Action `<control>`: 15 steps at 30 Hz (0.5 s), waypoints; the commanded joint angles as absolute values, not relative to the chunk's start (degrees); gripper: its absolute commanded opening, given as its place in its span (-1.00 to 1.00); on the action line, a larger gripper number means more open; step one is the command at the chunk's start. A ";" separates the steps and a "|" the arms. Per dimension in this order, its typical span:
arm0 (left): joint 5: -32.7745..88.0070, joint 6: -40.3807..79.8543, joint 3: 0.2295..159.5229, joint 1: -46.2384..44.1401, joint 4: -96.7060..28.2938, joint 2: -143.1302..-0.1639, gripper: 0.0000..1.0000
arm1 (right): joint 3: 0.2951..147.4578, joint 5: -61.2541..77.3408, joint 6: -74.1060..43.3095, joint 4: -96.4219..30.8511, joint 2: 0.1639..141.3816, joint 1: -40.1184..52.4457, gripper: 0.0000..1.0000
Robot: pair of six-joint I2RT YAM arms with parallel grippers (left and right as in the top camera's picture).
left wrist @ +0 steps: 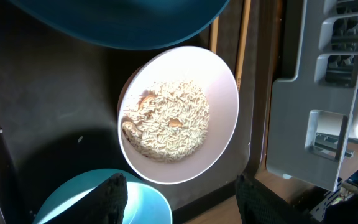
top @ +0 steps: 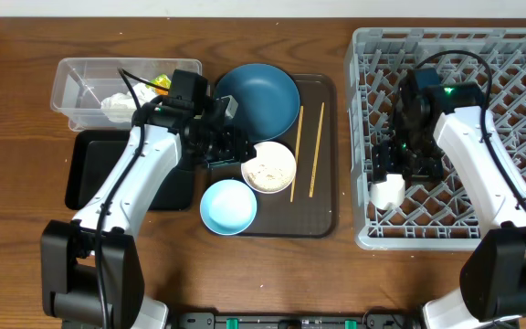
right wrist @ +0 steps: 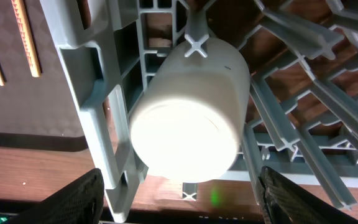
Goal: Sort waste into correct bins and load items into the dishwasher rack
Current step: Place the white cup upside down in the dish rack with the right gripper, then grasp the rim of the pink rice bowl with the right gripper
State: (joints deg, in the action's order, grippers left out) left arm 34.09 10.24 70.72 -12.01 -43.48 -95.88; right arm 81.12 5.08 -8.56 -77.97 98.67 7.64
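A cream-white bowl (top: 284, 157) holding rice-like crumbs (top: 268, 170) sits on the brown serving tray, with a light blue bowl (top: 227, 206) in front and a dark blue plate (top: 258, 96) behind. My left gripper (top: 233, 146) is open and empty beside the cream bowl; its wrist view shows the bowl (left wrist: 222, 112), the crumbs (left wrist: 169, 121) and the open fingers (left wrist: 182, 202). Two chopsticks (top: 307, 151) lie at the tray's right. A white cup (top: 388, 192) rests in the grey rack (top: 455, 55). My right gripper (right wrist: 188, 202) is open just behind the cup (right wrist: 188, 112).
A clear tub (top: 80, 78) at the back left holds a white tissue (top: 117, 105) and a yellow-green wrapper (top: 161, 84). A black tray (top: 89, 178) lies in front of it. The brown serving tray (top: 322, 219) lies between the bins and the rack.
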 commanded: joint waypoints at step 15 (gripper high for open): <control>28.36 7.07 72.25 -11.90 -45.01 -90.63 0.18 | 90.45 9.43 -11.22 -62.00 94.48 19.44 0.33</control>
State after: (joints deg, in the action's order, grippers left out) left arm 32.45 8.64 70.72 -12.01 -44.38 -94.67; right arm 90.96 7.90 -9.15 -63.81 93.43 15.62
